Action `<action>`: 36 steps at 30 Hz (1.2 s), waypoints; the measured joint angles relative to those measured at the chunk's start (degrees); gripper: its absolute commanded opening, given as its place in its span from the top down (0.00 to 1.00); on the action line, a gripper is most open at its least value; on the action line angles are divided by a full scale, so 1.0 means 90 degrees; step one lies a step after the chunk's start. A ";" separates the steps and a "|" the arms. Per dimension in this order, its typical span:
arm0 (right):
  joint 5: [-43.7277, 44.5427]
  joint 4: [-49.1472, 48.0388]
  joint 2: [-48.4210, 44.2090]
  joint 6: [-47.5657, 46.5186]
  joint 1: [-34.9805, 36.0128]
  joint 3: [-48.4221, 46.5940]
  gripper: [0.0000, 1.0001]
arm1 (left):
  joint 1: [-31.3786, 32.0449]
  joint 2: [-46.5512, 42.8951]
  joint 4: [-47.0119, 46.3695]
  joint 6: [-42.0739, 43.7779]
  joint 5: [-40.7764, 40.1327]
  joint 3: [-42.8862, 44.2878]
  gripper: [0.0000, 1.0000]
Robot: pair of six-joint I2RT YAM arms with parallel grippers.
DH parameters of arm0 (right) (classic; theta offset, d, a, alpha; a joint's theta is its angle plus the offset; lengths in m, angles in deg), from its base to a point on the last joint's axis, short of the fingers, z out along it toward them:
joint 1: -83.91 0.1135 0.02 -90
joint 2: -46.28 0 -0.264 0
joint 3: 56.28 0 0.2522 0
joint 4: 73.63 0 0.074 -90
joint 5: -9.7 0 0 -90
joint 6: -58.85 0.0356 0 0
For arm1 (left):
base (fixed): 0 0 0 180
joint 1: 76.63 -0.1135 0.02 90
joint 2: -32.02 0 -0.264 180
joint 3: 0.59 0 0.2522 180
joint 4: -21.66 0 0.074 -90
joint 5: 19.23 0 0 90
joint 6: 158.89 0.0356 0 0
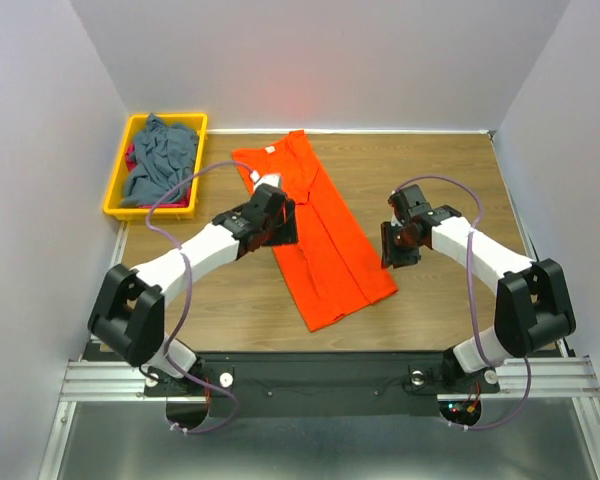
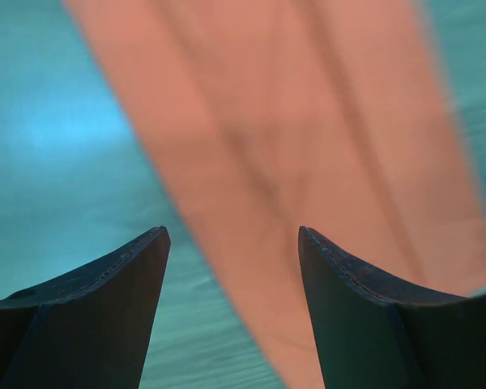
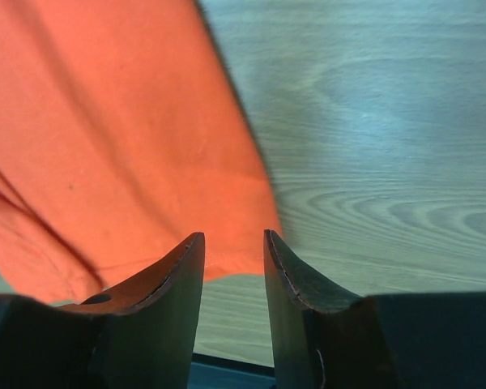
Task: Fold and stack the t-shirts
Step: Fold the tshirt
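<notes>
Top external: orange t-shirt [image 1: 325,245] lies diagonally, collar toward far-left.

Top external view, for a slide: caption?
Left gripper and right gripper at opposite edges of folded orange t-shirt; grey-blue t-shirt lies in yellow bin.

Matt orange cloth shirt [image 1: 320,240], wood-grain table [image 1: 450,300]
</notes>
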 measured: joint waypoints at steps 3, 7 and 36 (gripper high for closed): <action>-0.0316 -0.0058 -0.0029 0.0000 0.0002 0.0129 0.59 | -0.0044 0.0464 0.0253 -0.0202 -0.0136 -0.0437 0.28; -0.0588 -0.0121 -0.0044 -0.0002 0.0005 0.0294 0.59 | -0.0146 0.0930 0.0267 -0.0209 -0.0403 -0.0265 0.30; -0.0986 -0.0180 -0.0376 -0.0019 0.0005 0.0391 0.59 | -0.1447 0.5916 0.0882 0.0622 -0.0835 0.5678 0.46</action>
